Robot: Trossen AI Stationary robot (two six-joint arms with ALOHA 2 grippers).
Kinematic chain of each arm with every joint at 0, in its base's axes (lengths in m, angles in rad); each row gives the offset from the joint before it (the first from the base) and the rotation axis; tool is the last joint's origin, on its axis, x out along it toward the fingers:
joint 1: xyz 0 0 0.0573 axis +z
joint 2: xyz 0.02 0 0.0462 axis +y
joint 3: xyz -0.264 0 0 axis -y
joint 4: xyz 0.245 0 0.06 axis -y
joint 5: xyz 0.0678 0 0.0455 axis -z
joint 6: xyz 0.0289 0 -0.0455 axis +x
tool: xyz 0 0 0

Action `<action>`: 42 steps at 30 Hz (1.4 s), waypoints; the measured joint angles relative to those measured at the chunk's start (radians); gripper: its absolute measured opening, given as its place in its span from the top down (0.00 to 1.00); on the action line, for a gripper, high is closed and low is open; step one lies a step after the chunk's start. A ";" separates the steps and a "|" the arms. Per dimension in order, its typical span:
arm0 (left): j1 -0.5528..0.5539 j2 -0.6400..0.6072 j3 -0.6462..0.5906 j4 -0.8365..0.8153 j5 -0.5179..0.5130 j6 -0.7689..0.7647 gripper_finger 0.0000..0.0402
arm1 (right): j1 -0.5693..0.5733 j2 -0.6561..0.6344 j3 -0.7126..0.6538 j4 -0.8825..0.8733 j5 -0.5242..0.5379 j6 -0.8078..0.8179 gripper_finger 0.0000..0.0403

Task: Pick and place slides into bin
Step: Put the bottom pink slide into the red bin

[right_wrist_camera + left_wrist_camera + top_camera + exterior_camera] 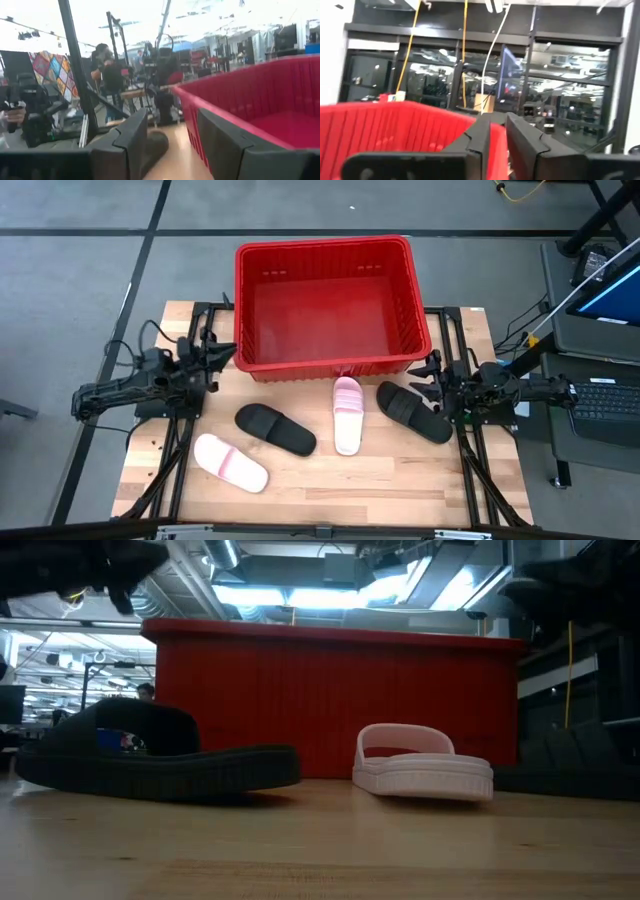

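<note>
Seen from above, a red bin (325,305) sits empty at twelve o'clock on the wooden surface (350,475), with all four slides still outside it: a black one (275,429) and a pink one (231,463) toward seven o'clock, a pink one (347,413) at centre, a black one (413,411) toward four o'clock. The left claw (222,353) hovers at nine o'clock beside the bin, fingers slightly spread; the right claw (425,375), spread wider, hangs at three o'clock just by the black slide. No slide is gripped yet, so the first pick seems to be in hand, and it likely calls for lowering the right claw over that slide's strap.

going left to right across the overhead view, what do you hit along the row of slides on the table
Left gripper → pale pink slide → black slide → upright pale pink slide → second black slide → right gripper. The red bin sits behind them, empty.
</note>
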 joint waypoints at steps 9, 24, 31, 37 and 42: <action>0.000 0.082 0.170 -0.125 0.081 0.044 0.99 | 0.000 0.058 0.166 0.003 -0.025 -0.147 0.58; -0.043 0.490 0.361 -0.018 0.197 0.091 0.99 | 0.000 0.456 0.431 0.053 -0.103 -0.142 0.97; -0.150 0.633 0.565 -0.211 0.134 0.220 0.99 | 0.031 0.609 0.642 -0.194 -0.120 -0.150 0.99; -0.294 0.710 0.687 -0.471 -0.083 0.215 0.99 | 0.083 0.744 0.826 -0.420 -0.049 -0.200 0.99; -0.449 0.755 0.780 -0.629 -0.233 0.123 1.00 | 0.128 0.787 0.911 -0.567 -0.002 -0.170 0.99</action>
